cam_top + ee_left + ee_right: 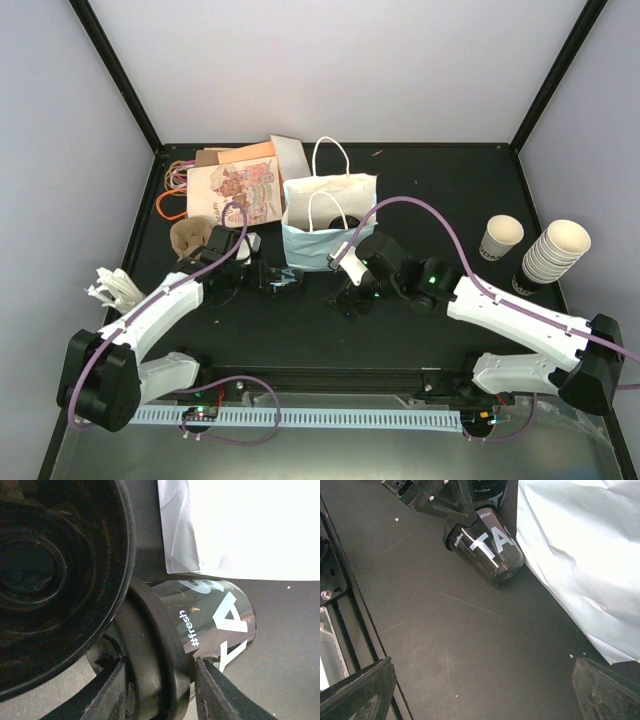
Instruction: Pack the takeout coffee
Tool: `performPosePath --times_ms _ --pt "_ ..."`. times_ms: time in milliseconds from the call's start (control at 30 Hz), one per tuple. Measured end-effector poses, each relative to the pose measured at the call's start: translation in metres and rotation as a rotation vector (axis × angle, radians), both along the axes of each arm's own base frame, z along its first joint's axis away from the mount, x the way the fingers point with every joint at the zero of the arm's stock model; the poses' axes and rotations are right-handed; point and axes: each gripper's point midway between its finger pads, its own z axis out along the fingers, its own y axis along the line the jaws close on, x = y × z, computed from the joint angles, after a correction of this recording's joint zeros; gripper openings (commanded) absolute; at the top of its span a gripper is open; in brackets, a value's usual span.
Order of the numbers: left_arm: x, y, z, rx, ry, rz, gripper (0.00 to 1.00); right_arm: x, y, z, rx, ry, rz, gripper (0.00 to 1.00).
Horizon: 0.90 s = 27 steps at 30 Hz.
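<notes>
The takeout coffee (215,615) is a glossy black cup with white lettering and a black lid, lying on its side on the black table beside the white paper bag (330,215). My left gripper (159,662) is shut on its lid end, one finger pressed on each side of the lid. The right wrist view shows the same cup (487,552) with its base toward the bag (580,555) and the left gripper (440,497) over its lid. My right gripper (482,680) hangs open over bare table, right of the cup, with nothing between its fingers.
A second black lid (45,575) fills the left wrist view's left side. A brown pulp carrier (190,235) and a patterned bag (235,190) stand at the back left. A lidless cream cup (500,240) and a cup stack (555,250) stand on the right.
</notes>
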Motion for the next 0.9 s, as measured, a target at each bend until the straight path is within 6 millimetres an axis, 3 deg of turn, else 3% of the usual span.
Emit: performPosePath --times_ms 133,467,700,833,900 --pt "0.000 -0.002 0.001 -0.010 -0.005 -0.010 0.22 0.000 0.000 -0.001 -0.001 0.001 0.000 0.99" --pt "-0.010 -0.002 0.007 -0.002 0.005 -0.030 0.21 -0.001 0.000 -0.001 -0.001 0.006 0.004 0.99" --pt "-0.016 -0.025 0.053 0.069 -0.097 -0.121 0.21 -0.001 0.000 -0.002 -0.002 0.007 0.003 0.98" --pt "-0.026 -0.045 0.082 0.200 -0.180 -0.198 0.21 0.002 -0.001 -0.003 0.001 0.009 -0.022 0.98" --pt "-0.030 -0.053 0.086 0.281 -0.197 -0.224 0.21 0.003 -0.002 -0.005 0.002 0.009 -0.042 0.98"
